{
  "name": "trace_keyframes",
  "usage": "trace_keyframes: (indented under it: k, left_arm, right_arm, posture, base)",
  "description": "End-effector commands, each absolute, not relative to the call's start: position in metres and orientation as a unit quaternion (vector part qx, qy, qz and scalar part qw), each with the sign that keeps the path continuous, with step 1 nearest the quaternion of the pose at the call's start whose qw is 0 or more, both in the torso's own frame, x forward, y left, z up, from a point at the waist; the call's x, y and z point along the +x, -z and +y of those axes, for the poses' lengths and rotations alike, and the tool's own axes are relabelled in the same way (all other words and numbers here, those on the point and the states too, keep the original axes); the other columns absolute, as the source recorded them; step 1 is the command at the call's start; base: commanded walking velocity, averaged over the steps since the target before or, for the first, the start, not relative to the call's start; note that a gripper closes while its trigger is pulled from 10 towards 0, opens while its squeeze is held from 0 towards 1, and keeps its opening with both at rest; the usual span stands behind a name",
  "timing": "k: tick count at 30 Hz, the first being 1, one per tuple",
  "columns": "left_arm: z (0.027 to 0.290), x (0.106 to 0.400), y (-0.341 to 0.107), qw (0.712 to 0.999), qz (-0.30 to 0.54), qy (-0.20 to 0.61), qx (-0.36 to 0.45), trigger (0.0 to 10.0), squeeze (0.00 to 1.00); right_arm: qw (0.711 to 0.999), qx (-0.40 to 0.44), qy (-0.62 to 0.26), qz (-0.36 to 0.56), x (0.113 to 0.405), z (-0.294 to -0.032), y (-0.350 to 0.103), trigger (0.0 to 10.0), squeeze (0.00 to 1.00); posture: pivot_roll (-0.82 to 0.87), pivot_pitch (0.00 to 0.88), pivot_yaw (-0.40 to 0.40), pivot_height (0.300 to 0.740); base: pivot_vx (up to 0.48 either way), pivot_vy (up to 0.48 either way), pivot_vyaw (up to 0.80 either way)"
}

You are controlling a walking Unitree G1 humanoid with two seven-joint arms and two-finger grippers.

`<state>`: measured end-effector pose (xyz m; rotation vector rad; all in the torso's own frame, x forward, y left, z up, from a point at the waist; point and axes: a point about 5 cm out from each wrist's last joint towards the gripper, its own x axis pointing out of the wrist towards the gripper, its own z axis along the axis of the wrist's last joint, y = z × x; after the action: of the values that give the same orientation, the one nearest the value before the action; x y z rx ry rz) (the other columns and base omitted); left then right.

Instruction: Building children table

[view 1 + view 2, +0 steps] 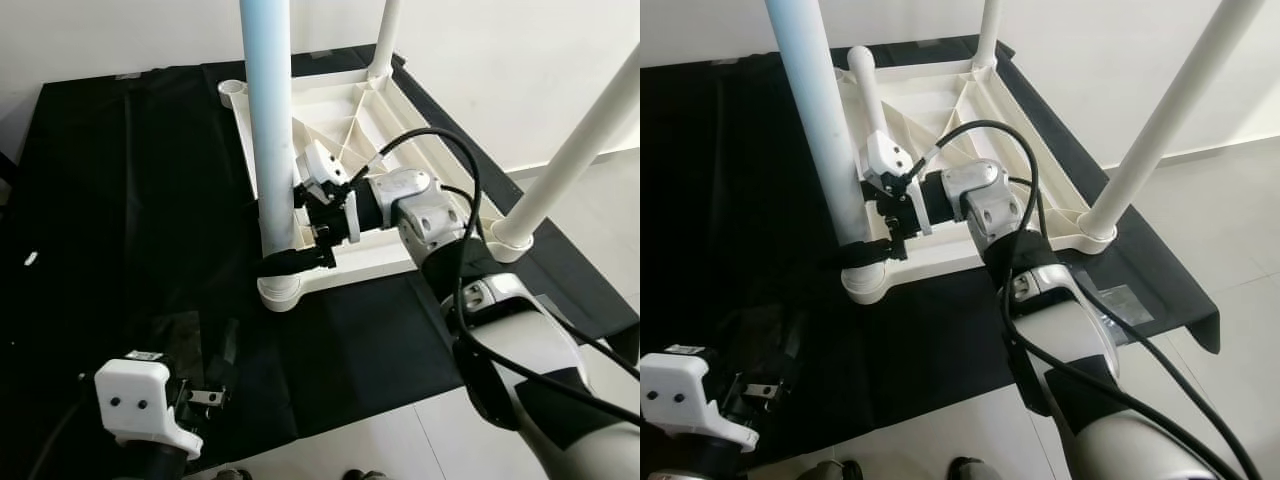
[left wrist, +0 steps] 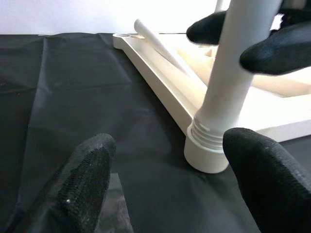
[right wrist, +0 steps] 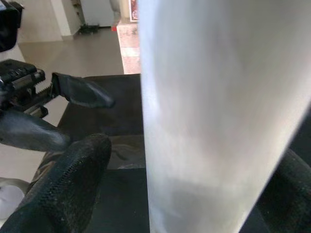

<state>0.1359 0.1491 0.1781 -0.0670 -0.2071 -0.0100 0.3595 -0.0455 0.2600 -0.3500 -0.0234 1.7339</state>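
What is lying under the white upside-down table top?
Under the table top lies a black cloth, spread on a work table. The cloth shows on every side of it. What is directly beneath the top is covered, so I cannot tell.

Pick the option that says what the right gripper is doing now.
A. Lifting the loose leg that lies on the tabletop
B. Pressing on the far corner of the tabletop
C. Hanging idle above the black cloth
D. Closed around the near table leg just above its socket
D: the right gripper has its black fingers on either side of the upright near leg, just above the corner socket of the upside-down tabletop.
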Motion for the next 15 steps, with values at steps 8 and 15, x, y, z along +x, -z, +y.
trace_keyframes:
  k: [8, 15]
  left_arm:
    - [0.152, 0.113, -0.188, 0.995, -0.091, -0.015, -0.023, 10.0, 0.00]
    - [0.157, 0.109, -0.189, 0.996, -0.086, -0.034, -0.014, 10.0, 0.00]
  right_arm:
    - [0.645, -0.121, -0.754, 0.002, 0.359, -0.054, -0.236, 0.0, 0.00]
    - [0.813, -0.141, -0.563, 0.044, 0.354, -0.063, -0.193, 0.0, 0.00]
  posture:
    - [0.14, 0.216, -0.077, 0.740]
    - [0.14, 0.208, -0.052, 0.740]
  base:
    - [0.000, 0.000, 0.00]
    - [0.000, 0.000, 0.00]
